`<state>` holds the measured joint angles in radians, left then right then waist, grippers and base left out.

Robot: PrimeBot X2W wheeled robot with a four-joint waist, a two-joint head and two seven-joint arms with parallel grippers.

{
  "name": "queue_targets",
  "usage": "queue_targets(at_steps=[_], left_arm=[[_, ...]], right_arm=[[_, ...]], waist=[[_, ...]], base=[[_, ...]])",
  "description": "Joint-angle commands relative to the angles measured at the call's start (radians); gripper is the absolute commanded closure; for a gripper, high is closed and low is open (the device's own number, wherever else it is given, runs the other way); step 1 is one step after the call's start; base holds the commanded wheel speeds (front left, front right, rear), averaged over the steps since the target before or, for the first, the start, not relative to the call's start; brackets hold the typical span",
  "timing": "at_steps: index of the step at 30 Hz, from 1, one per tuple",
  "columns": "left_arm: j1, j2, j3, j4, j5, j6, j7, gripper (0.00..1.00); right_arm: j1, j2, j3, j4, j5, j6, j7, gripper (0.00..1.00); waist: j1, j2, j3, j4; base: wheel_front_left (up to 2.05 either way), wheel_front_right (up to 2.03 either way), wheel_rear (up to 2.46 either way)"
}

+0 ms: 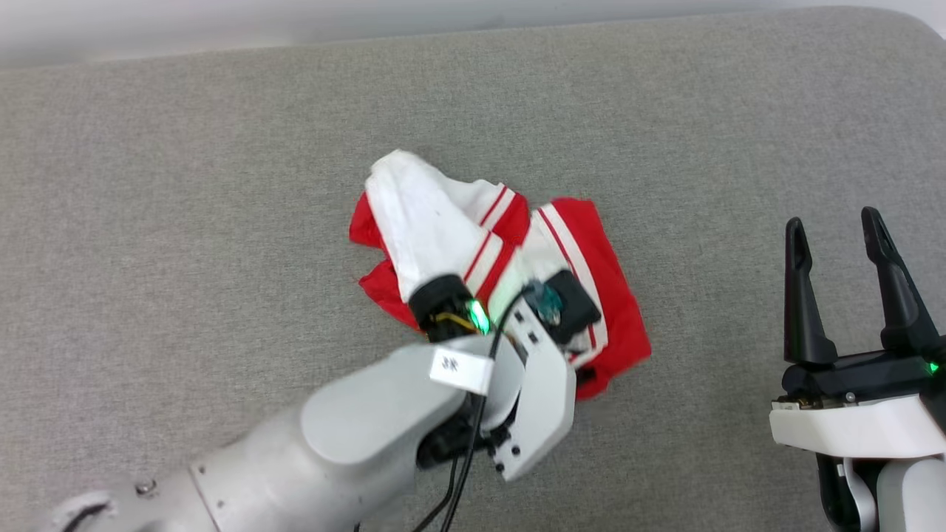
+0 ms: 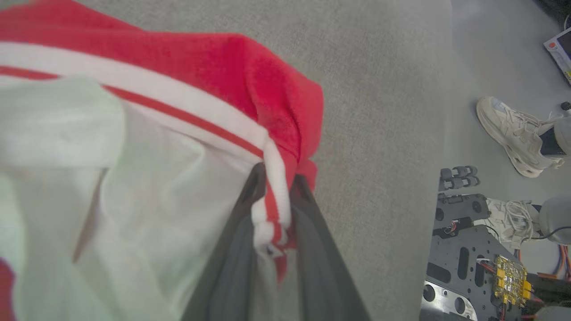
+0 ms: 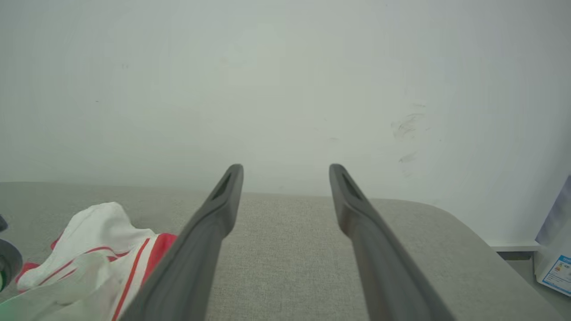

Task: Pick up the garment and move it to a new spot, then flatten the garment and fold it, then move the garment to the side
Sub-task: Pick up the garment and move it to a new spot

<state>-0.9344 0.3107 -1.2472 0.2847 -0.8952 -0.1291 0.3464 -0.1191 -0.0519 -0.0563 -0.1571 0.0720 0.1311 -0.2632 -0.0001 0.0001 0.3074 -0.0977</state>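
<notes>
On the grey padded surface (image 1: 185, 185), near its middle, the garment (image 1: 436, 222) lies in a crumpled heap. White sleeve cloth is bunched on top and red body cloth spills out toward the robot's right. The left gripper (image 2: 279, 174) has its two dark fingers (image 2: 312, 232) clenched on a fold of the red-and-white striped trim. The left wrist view shows the band pinched between them, with red cloth humped just beyond. Grasping a hem rather than the loose bulk looks deliberate, since a trimmed edge is thicker and less likely to slip when the heap is moved. In the head view the pale left forearm (image 1: 355, 428) reaches over the heap from the lower left and hides the grasp itself. The right gripper (image 1: 834, 222) hangs well apart to the right, fingers spread and empty, above bare surface. In its own wrist view the garment sits at the lower left. That standoff probably leaves the move to one arm and holds the other ready for the flattening. The step in hand appears to be the end of a move, so most of the task remains. A person's shoes (image 2: 513, 133) stand on the floor beyond the surface's edge.
</notes>
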Motion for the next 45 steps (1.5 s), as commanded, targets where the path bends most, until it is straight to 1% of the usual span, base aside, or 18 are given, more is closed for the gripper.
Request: queue_targets(at_steps=[1,4,7,8,9,13,17,21,22,23,25,28,31,34,37,38,41,45], left_arm=[[0.024,-0.007,-0.013,0.019,0.0,0.0,0.005,1.0],[0.055,-0.024,-0.028,0.048,0.003,0.0,0.013,1.0],[0.062,-0.032,-0.032,0.073,0.016,0.0,-0.005,1.0],[0.061,-0.034,-0.032,0.086,0.023,0.0,-0.025,0.95],[0.057,-0.038,-0.032,0.099,0.035,0.0,-0.05,0.0],[0.063,-0.054,-0.014,0.127,0.062,0.006,-0.169,0.0],[0.104,-0.051,0.041,0.105,0.068,0.063,-0.312,0.0],[0.153,-0.004,0.107,0.072,0.1,0.178,-0.449,0.0],[0.204,0.036,0.162,0.049,0.105,0.262,-0.539,0.0],[0.221,0.053,0.182,0.042,0.108,0.29,-0.562,0.0],[0.259,0.091,0.221,0.029,0.123,0.344,-0.591,0.0],[0.328,0.131,0.29,-0.005,0.141,0.415,-0.609,0.0],[0.406,0.162,0.413,-0.074,0.193,0.488,-0.613,0.0],[0.524,0.169,0.552,-0.148,0.272,0.542,-0.612,0.0],[0.634,0.151,0.674,-0.205,0.352,0.565,-0.613,0.0],[0.634,0.151,0.674,-0.205,0.352,0.565,-0.613,0.0],[0.729,0.121,0.776,-0.243,0.437,0.572,-0.613,0.0],[0.834,0.073,0.881,-0.272,0.54,0.551,-0.613,0.0]], right_arm=[[0.007,0.003,0.001,0.003,0.005,-0.001,-0.002,0.0],[0.006,0.003,0.004,0.002,0.007,-0.001,-0.002,0.0],[0.011,0.003,0.001,0.007,0.005,-0.001,-0.002,0.0],[0.015,0.003,-0.001,0.009,0.004,-0.001,-0.002,0.0],[0.019,0.003,-0.001,0.011,0.002,-0.001,-0.002,0.0],[0.037,0.003,-0.003,0.021,-0.006,-0.001,-0.002,0.0],[0.066,0.003,-0.006,0.036,-0.012,-0.001,-0.002,0.0],[0.096,0.003,-0.011,0.045,-0.009,-0.001,-0.002,0.0],[0.116,0.003,-0.015,0.052,-0.003,-0.001,-0.002,0.0],[0.123,0.003,-0.016,0.056,-0.003,-0.001,-0.002,0.0],[0.136,0.003,-0.019,0.062,0.002,-0.001,-0.002,0.0],[0.152,0.002,-0.024,0.075,0.006,-0.001,-0.002,0.0],[0.164,0.003,-0.032,0.088,0.009,-0.001,-0.002,0.0],[0.171,0.002,-0.037,0.098,0.017,-0.001,-0.002,0.0],[0.18,0.002,-0.039,0.109,0.023,-0.001,-0.002,0.0],[0.18,0.002,-0.039,0.109,0.023,-0.001,-0.002,0.0],[0.185,0.002,-0.038,0.118,0.033,-0.001,-0.002,0.0],[0.197,0.002,-0.036,0.132,0.044,-0.001,-0.002,0.0]], waist=[[0.0001,-0.0001,0.001,-0.003],[0.0001,-0.0001,0.005,-0.006],[0.0001,-0.0001,-0.004,-0.003],[0.0001,-0.0001,-0.01,0.0],[0.0001,-0.0001,-0.019,0.002],[0.0001,-0.0001,-0.065,0.016],[0.0001,-0.0001,-0.118,0.035],[0.0001,-0.0001,-0.16,0.059],[0.0001,-0.0001,-0.182,0.075],[0.0001,-0.0001,-0.189,0.08],[0.0001,-0.0001,-0.201,0.09],[0.0001,-0.0001,-0.217,0.099],[0.0001,-0.0001,-0.228,0.107],[0.0001,-0.0001,-0.24,0.111],[0.0001,-0.0001,-0.251,0.114],[0.0001,-0.0001,-0.251,0.114],[0.0001,-0.0001,-0.261,0.115],[0.0001,-0.0001,-0.277,0.115]], base=[[0.0,0.0,0.0],[0.0,0.0,0.0],[0.0,0.0,0.0],[0.0,0.0,0.0],[0.0,0.0,0.0],[0.0,0.0,0.0],[0.0,0.0,0.0],[0.0,0.0,0.0],[0.0,0.0,0.0],[0.0,0.0,0.0],[0.0,0.0,0.0],[0.0,0.0,0.0],[0.0,0.0,0.0],[0.0,0.0,0.0],[0.0,0.0,0.0],[0.0,0.0,0.0],[0.0,0.0,0.0],[0.0,0.0,0.0]])
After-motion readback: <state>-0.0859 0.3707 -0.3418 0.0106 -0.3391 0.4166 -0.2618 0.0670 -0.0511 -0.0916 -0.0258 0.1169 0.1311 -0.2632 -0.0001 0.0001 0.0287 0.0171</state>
